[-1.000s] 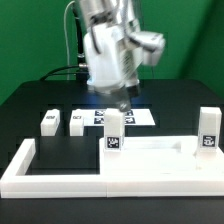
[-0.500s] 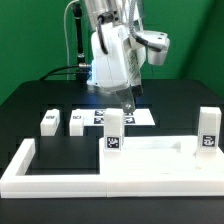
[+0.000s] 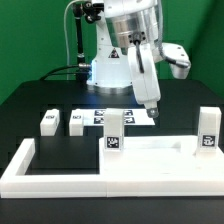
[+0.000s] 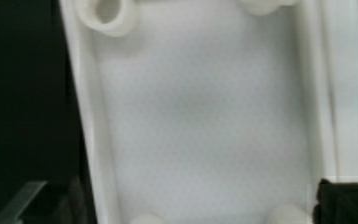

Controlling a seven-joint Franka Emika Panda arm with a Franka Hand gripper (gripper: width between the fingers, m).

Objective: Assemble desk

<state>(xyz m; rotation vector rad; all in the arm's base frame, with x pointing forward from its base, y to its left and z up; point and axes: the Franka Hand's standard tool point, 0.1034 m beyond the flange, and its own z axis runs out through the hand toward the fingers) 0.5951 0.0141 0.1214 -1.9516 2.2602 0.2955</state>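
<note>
The white desk tabletop [image 3: 150, 158] lies flat at the front, pushed against the low fence. Two white tagged legs stand upright on it, one at its corner on the exterior view's left [image 3: 114, 131] and one on the right [image 3: 208, 129]. Two more legs [image 3: 49, 121] [image 3: 77, 121] lie loose on the black table further left. My gripper [image 3: 151, 107] hangs open above the tabletop, in front of the marker board. In the wrist view the tabletop's pale inner face [image 4: 194, 110] fills the picture, and the dark fingertips [image 4: 346, 200] stand wide apart with nothing held.
The marker board [image 3: 103, 115] lies flat behind the tabletop. A low white angular fence [image 3: 22, 162] runs along the front and the exterior view's left. The arm's base and cables [image 3: 78, 45] stand at the back.
The arm has swung toward the exterior view's right, and the gripper has moved right and slightly lower, past the left-hand upright leg. The jaws stay open. The parts have not moved.
</note>
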